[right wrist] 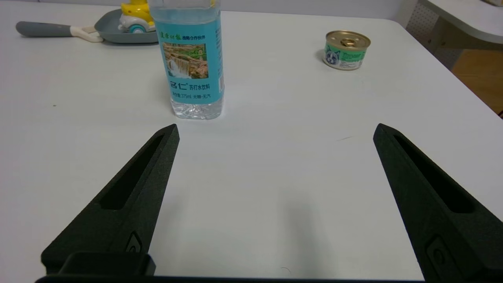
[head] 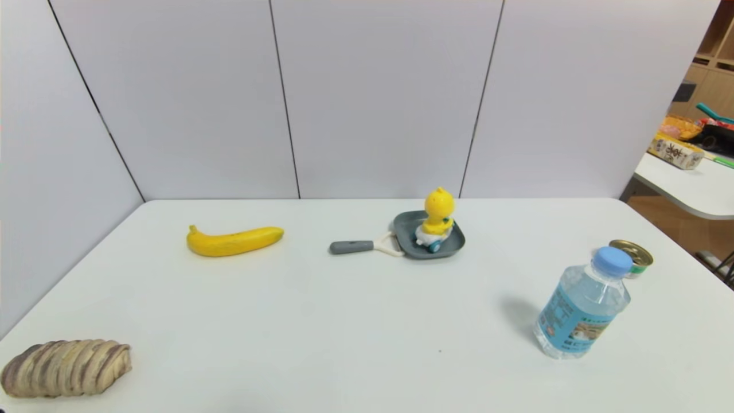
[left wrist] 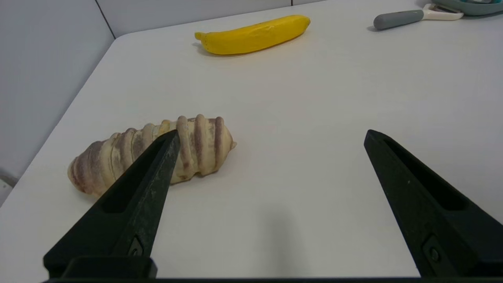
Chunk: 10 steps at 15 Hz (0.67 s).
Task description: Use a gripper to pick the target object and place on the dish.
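Black pointed jaws of the left end effector (left wrist: 271, 135) are spread wide and hold nothing, low over the white counter (head: 344, 321) near a striped bread loaf (left wrist: 157, 151). The right end effector (right wrist: 275, 129) is likewise spread wide and released, near a water bottle (right wrist: 192, 59). Farther off, the yellow duck toy (head: 437, 221) on its white cart is seen standing upright inside the blue-grey pan (head: 453, 244). A banana (head: 234, 241) lies to the pan's left; a tin can (head: 633, 257) sits beyond the bottle.
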Available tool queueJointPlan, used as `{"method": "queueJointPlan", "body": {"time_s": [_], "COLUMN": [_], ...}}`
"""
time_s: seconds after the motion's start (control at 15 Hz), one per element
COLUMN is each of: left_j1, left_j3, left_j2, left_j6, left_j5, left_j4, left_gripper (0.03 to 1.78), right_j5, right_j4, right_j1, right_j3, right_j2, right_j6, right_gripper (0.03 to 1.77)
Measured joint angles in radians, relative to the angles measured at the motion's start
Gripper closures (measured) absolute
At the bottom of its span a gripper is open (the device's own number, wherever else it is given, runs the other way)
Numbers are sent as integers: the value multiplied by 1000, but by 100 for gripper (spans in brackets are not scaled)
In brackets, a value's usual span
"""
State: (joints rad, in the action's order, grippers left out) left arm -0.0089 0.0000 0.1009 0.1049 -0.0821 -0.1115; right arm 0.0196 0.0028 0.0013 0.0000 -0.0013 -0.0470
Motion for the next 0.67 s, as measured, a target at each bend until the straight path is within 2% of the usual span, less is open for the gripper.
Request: {"method": "queueJointPlan", "body": {"time_s": [0.13,0.2,0.67], "left_j1": [3,4,5], "left_j3": [-1,-3,0], "left_j2": [-59,-72,-102], "left_j6": [-1,-2,-58], "left_j5": [47,51,63], "left_j4": [106,123,112], "left_gripper": [12,12,12], "right_j5": [-1,0,0], "right_j4": [0,1,0], "right_j1": [0,0,0], "right_j3": [0,0,0], "right_j2": [0,0,0], "right_j6": [0,0,0], "right_gripper": [9,9,9]}}
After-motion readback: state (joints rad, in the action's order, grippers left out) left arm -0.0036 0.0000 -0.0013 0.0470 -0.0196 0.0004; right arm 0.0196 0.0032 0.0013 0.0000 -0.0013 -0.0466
